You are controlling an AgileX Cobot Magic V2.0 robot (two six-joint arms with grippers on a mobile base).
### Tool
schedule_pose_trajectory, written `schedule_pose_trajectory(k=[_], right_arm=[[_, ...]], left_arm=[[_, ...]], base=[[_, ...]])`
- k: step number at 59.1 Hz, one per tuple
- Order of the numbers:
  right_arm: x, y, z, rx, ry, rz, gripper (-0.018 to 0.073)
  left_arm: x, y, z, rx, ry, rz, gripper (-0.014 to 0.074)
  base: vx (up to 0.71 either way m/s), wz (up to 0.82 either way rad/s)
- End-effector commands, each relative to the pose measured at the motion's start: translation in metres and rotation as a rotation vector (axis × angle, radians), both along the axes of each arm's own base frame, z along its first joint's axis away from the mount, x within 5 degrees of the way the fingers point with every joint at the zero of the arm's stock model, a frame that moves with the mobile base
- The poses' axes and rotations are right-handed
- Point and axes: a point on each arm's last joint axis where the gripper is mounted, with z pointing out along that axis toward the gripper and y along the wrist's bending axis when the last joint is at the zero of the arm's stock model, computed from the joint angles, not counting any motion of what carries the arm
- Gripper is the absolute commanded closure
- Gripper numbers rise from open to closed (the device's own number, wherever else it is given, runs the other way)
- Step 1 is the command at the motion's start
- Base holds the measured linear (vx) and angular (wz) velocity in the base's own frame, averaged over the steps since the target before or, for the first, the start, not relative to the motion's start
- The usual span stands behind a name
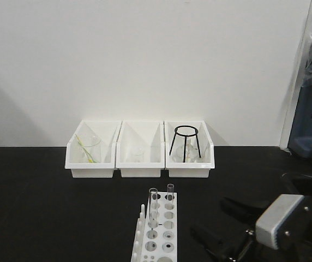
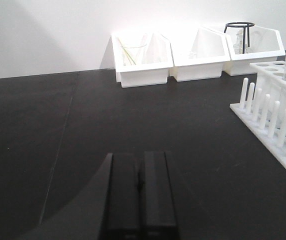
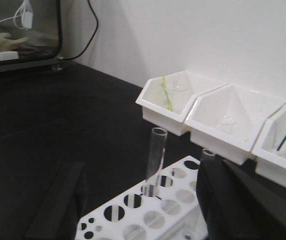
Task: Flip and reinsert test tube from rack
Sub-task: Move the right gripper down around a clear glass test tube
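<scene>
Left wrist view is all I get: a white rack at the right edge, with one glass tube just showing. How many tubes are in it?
Observer: Two. The left tube and the right tube stand upright at the far end of the rack.
Operator: Where is the other arm?
Observer: The right pincer is beside the rack, on its right.
Operator: Is it holding anything?
Observer: No. Its fingers are spread wide with nothing gripped, and both tubes stand ahead of them.
</scene>
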Motion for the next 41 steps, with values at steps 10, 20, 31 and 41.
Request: schedule_pose_trajectory(k=[10,20,31,41], right_arm=[[0.040,0.022,0.006,0.100,-0.085,0.084,0.0052],[0.064,0.031,-0.003,0.087,-0.071,0.099,0.0052],[0.086,0.045,-0.015,0.099,-0.041,0.126,0.0052],[0.103,0.057,-0.027,0.104,-0.035,0.148,0.0052]], left_arm=[[0.000,-0.001,0.009,-0.023,-0.091,-0.014,0.0603],[0.000,-0.001,0.009,-0.023,-0.091,-0.014,0.0603],[0.000,-0.001,0.009,-0.023,-0.091,-0.014,0.0603],[0.000,-0.001,0.009,-0.023,-0.091,-0.014,0.0603]], base=[[0.00,0.00],[0.00,0.00],[0.00,0.00],[0.00,0.00]])
